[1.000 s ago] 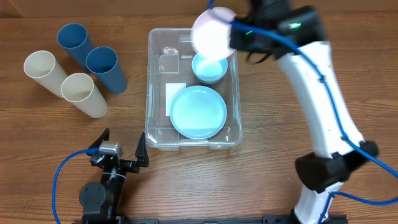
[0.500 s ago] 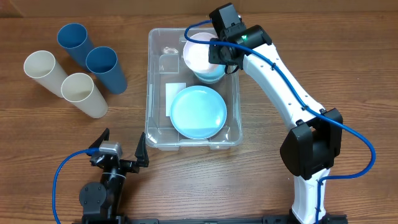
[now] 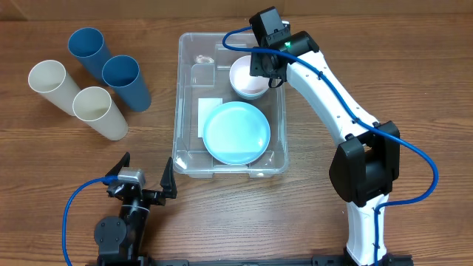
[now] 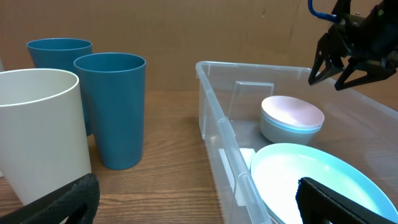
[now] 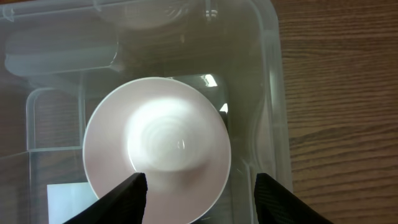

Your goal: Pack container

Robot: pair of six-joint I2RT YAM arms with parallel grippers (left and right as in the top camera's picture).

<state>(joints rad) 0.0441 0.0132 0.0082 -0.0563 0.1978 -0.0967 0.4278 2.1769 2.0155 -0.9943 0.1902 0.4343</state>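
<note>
Only the light-blue rim and outer side of the lower bowl (image 4: pixel 287 134) are seen in the left wrist view; the rest is covered by the white bowl (image 3: pixel 248 75) nested in it. The white label (image 3: pixel 209 109) on the container floor is partly covered by the light-blue plate (image 3: pixel 236 133). In the right wrist view the container is cut off at the left and bottom edges, and its clear walls are hard to trace against the glare.

The container (image 3: pixel 178 96) is placed at the middle of the table, long axis running away from the robot. The right gripper (image 5: pixel 199 198) is held above its far right corner, jaws apart and clamped on nothing; the white bowl is left of centre beneath them (a gap between fingertips and bowl is seen in the left wrist view). The left gripper (image 3: pixel 144 176) is parked outside the container, near its near left corner, jaws spread wide and empty.

Bare floor is left in the container's far left part. 2 blue cups (image 3: pixel 122 80) and 2 cream cups (image 3: pixel 96 111) stand upright, clear of its left wall.
</note>
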